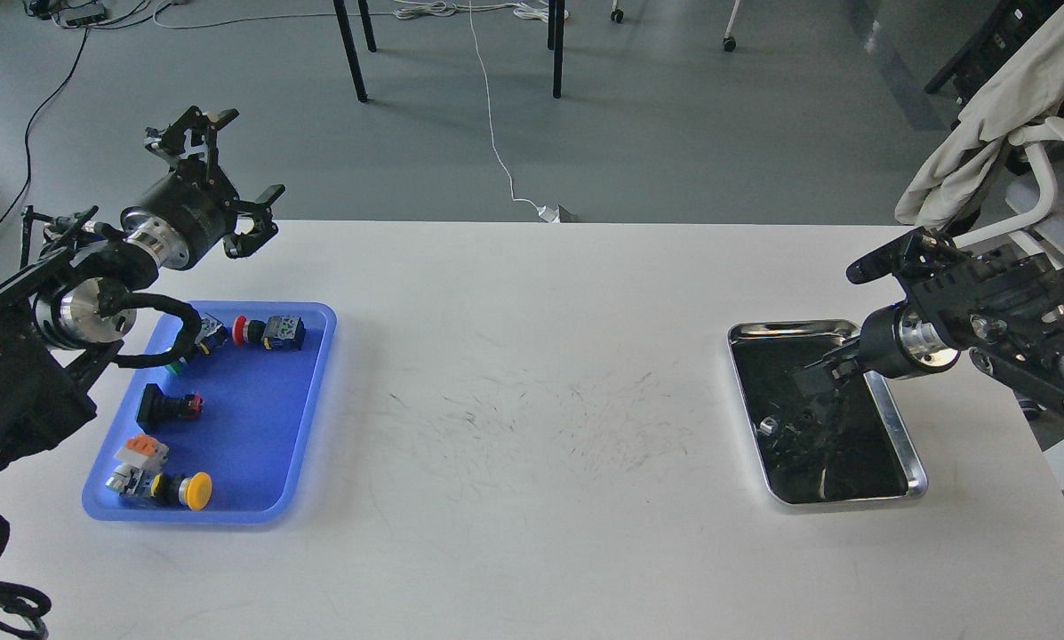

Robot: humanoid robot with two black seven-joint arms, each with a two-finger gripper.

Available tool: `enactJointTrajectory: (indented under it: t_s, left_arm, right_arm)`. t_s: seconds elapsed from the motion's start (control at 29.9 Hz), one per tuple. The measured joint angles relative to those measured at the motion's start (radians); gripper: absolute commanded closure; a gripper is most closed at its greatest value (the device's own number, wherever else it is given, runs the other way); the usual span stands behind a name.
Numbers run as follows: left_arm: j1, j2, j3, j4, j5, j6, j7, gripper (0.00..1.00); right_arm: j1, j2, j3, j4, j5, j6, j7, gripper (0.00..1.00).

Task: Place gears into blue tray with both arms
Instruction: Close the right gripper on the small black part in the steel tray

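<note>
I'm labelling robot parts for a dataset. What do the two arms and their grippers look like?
Both arms are black with shiny silver cylindrical joints. The left arm carries a looping black cable; its left gripper has black skeletal fingers. The right gripper is black too. No markings legible.

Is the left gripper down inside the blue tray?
No. The left gripper is raised beyond the blue tray's far end, fingers spread, holding nothing.

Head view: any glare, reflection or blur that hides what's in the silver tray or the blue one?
Head view: sharp and evenly lit. The silver tray mirrors the dark right arm, so its floor reads black and its contents are hard to make out. The blue tray is matte, glare-free; its push-button switches show clearly. Shadows are soft.
</note>
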Motion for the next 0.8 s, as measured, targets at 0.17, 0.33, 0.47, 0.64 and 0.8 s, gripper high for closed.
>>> enactJointTrajectory:
  t_s: [0.17, 0.33, 0.47, 0.64, 0.8]
  left_arm:
    - [0.001, 0.001, 0.0, 0.0, 0.0, 0.0, 0.0, 0.01]
    - [0.001, 0.001, 0.0, 0.0, 0.001, 0.0, 0.0, 0.01]
    - [0.001, 0.001, 0.0, 0.0, 0.001, 0.0, 0.0, 0.01]
    - [0.001, 0.0, 0.0, 0.0, 0.002, 0.0, 0.0, 0.01]
    - [0.003, 0.001, 0.0, 0.0, 0.001, 0.0, -0.001, 0.01]
  right_arm:
    - [-0.008, 0.019, 0.0, -0.004, 0.001, 0.0, -0.001, 0.13]
    - [-0.01, 0.034, 0.0, -0.007, 0.001, 0.0, -0.001, 0.16]
    - [-0.011, 0.042, 0.0, -0.022, 0.001, 0.0, -0.001, 0.22]
    - [-0.01, 0.06, 0.0, -0.064, 0.001, 0.0, -0.002, 0.28]
    - [-0.01, 0.062, 0.0, -0.07, 0.001, 0.0, -0.001, 0.4]
